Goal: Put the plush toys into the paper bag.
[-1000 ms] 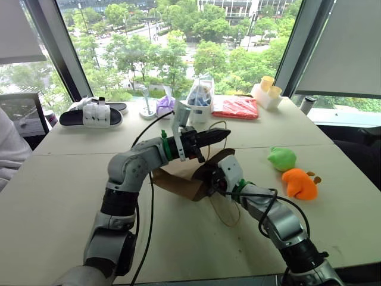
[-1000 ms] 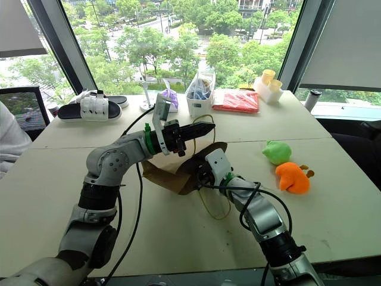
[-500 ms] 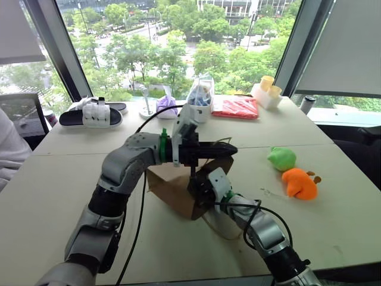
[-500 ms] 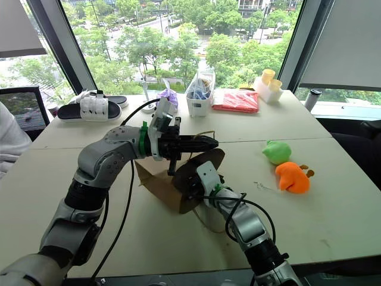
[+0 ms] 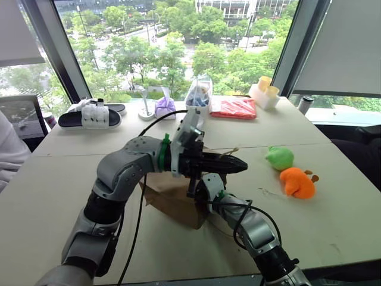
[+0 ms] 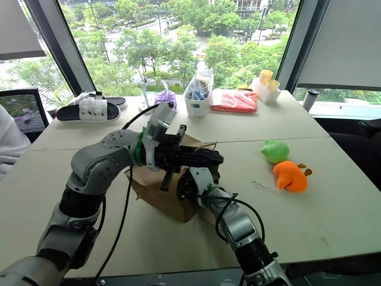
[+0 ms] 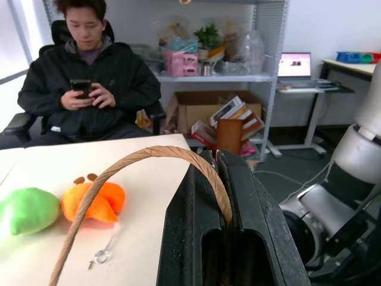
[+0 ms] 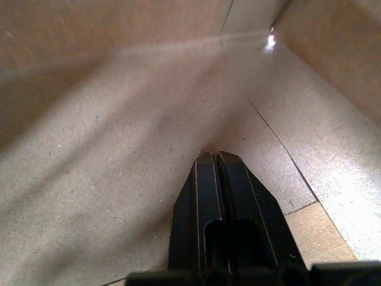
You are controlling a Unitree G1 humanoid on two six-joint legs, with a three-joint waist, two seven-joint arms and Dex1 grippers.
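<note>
Mid-table, my left gripper [image 7: 221,179] is clamped on the brown kraft paper bag [image 5: 172,196] handle [image 7: 128,164]; right gripper [image 8: 215,164], fingers together, is inside it. Spread mouth wide; green and orange plush toys [image 5: 290,173] wait near right edge

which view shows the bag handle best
The left wrist view: the cord handle arcs up close and runs in between the shut left gripper fingers. The eye views show only a sliver of it by those fingertips, above the paper bag. The right wrist view shows the bag's inside, no handle.
</note>
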